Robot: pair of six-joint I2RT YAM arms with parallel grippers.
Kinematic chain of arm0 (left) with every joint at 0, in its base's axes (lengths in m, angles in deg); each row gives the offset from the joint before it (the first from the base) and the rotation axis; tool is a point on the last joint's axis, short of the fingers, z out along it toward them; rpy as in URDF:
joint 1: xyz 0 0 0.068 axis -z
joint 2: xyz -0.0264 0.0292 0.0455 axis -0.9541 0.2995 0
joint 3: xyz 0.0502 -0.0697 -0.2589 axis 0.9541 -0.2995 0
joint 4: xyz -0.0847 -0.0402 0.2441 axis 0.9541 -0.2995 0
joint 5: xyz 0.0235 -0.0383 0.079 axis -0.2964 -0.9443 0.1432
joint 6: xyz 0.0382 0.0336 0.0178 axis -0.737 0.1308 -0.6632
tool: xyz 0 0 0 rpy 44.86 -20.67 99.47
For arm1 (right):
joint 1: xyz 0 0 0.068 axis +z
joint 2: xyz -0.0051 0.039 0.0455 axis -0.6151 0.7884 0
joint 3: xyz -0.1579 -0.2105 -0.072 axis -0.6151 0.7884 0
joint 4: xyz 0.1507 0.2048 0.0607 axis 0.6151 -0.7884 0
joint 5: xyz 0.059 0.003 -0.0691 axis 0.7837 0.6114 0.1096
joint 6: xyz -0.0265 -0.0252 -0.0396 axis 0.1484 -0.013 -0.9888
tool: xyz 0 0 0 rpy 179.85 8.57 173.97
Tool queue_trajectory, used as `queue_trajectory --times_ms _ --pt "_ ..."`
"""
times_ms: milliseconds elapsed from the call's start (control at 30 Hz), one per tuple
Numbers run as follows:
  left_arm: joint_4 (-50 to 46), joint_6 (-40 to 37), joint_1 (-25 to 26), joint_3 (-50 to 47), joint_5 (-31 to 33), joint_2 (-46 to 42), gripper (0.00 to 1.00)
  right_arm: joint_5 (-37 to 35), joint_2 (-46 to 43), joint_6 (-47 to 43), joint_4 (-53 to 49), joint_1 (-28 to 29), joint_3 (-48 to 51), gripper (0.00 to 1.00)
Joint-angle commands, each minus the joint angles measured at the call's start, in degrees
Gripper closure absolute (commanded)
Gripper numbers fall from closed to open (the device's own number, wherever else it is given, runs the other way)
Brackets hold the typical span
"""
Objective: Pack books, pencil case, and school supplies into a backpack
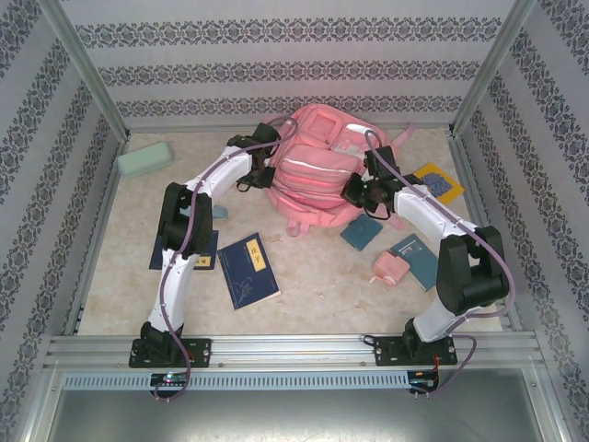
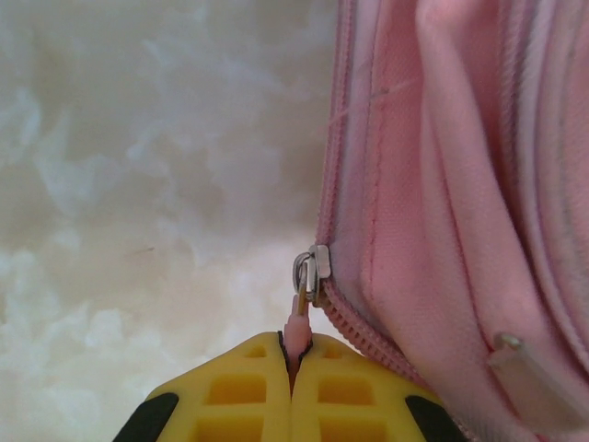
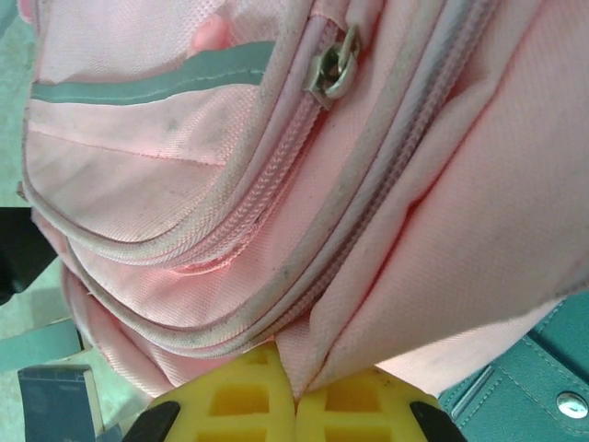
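Two grippers of mine are on the backpack (image 1: 317, 170), which slumps at twelve o'clock on the table (image 1: 322, 295). My left gripper (image 2: 294, 368) is pressed together on the small pink zipper pull (image 2: 296, 327), just below its metal slider (image 2: 311, 272) at the bag's nine-o'clock edge. My right gripper (image 3: 296, 391) pinches a fold of pink fabric on the three-o'clock side. I judge the bag soft and limp: it will sag, bunch and drag across the table rather than hold its shape, so the zipper will only run if the cloth is held taut against the pull. The fold seems a fair anchor, since woven fabric gives good friction. The pull tab is narrow and could slide out if I tug it at an angle to the teeth. Around it wait the pencil case (image 1: 144, 161) at ten o'clock, a navy book (image 1: 247, 270) near six and the pink block (image 1: 390, 268) near four. The book looks thin, stiff and flat, best taken by an edge.
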Motion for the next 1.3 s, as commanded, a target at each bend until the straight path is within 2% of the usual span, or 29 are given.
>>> queue_trajectory --times_ms 0,267,400,500,533,600,633,733,967,1033,1267 --pt "0.7 0.1 -2.6 -1.7 2.2 -2.9 1.0 -3.8 2.6 -4.8 -0.3 -2.0 -5.1 1.0" --pt "7.3 1.5 -0.7 -24.6 -0.2 -18.4 1.0 -10.0 10.1 -8.3 -0.1 -3.0 -14.5 1.0" --pt "9.2 3.3 4.2 -32.7 -2.0 -24.3 1.0 -11.3 15.4 -10.9 -2.2 -4.7 -22.0 1.0" --pt "10.1 6.1 8.8 -35.0 -3.7 -26.3 1.0 -11.9 19.3 -12.2 -5.0 -6.0 -28.0 1.0" --pt "10.2 6.8 10.2 -35.0 -3.9 -26.5 1.0 -12.2 20.1 -12.3 -6.2 -6.3 -29.3 0.94" --pt "10.5 8.4 13.0 -34.5 -4.0 -26.2 1.0 -12.3 20.3 -12.1 -8.2 -6.2 -30.7 0.66" --pt "11.1 9.3 13.9 -34.2 -4.7 -25.8 1.0 -11.8 19.5 -11.4 -8.5 -6.0 -29.9 0.57" --pt "12.7 10.9 15.1 -33.4 -6.8 -24.2 1.0 -10.5 15.3 -9.4 -8.5 -4.6 -25.1 0.51" --pt "12.4 10.4 16.4 -30.7 -8.1 -21.4 1.0 -6.2 3.8 1.1 -3.4 1.0 -6.3 0.45" --pt "12.3 10.4 16.5 -30.8 -8.3 -21.4 1.0 -3.7 1.8 4.1 1.2 2.9 -1.7 0.45" --pt "12.6 10.5 16.9 -31.9 -8.4 -21.6 1.0 0.8 3.1 17.4 10.8 8.5 3.9 0.44"
